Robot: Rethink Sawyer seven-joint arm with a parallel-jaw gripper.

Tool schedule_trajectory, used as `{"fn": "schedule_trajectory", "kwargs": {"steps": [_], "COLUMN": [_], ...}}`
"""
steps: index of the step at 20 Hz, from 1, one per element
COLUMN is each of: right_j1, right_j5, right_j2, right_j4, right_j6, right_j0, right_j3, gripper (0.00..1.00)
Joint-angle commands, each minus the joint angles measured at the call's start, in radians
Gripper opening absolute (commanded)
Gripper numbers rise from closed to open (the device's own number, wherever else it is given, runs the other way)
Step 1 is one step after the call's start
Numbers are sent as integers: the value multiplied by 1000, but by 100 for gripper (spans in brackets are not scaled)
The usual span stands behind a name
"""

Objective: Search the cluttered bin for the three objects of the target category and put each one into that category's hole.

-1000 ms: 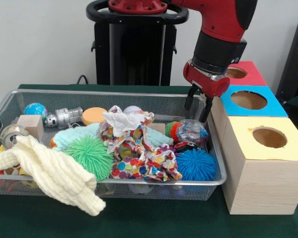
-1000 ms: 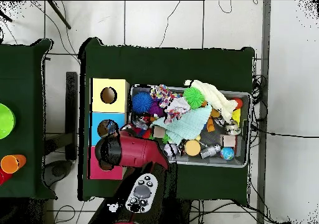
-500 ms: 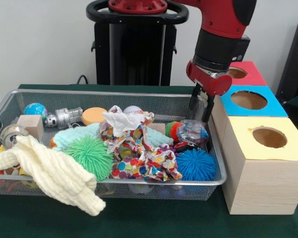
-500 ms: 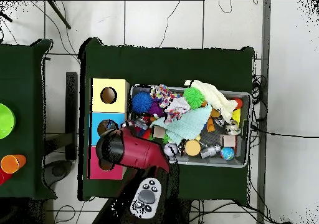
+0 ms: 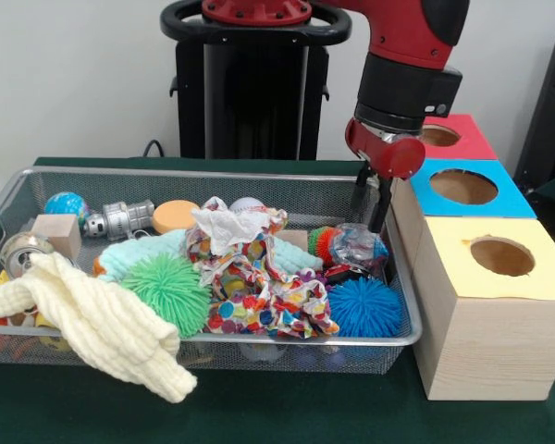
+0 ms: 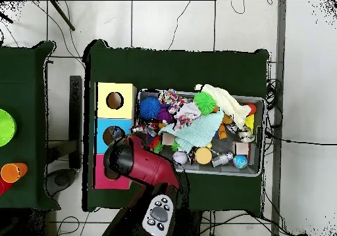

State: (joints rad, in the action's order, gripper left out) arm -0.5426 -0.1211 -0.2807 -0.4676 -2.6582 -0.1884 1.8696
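My gripper hangs open and empty over the right end of the wire mesh bin, just beside the blue-topped box. Below its fingertips lie a clear plastic-wrapped toy and a red and green spiky ball. A blue spiky ball, a green spiky ball, a dotted cloth and a cream knitted cloth fill the bin's front. In the overhead view the red arm hides the gripper.
Three wooden boxes with round holes stand in a row right of the bin: yellow, blue, red. At the bin's left end lie a globe ball, a silver robot toy, an orange disc and a wooden block.
The gripper has risen slightly and stayed over the bin's right end. The arm's upper link has swung sideways in the overhead view. The objects in the bin have not moved.
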Motion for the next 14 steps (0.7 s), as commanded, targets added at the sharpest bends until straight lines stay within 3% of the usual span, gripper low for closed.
{"fn": "schedule_trajectory", "kwargs": {"steps": [1, 14], "right_j1": [20, 61], "right_j5": [72, 187], "right_j2": [130, 205], "right_j4": [-122, -128], "right_j6": [-306, -258], "right_j0": [10, 75], "right_j3": [89, 103], "gripper": [100, 100]}}
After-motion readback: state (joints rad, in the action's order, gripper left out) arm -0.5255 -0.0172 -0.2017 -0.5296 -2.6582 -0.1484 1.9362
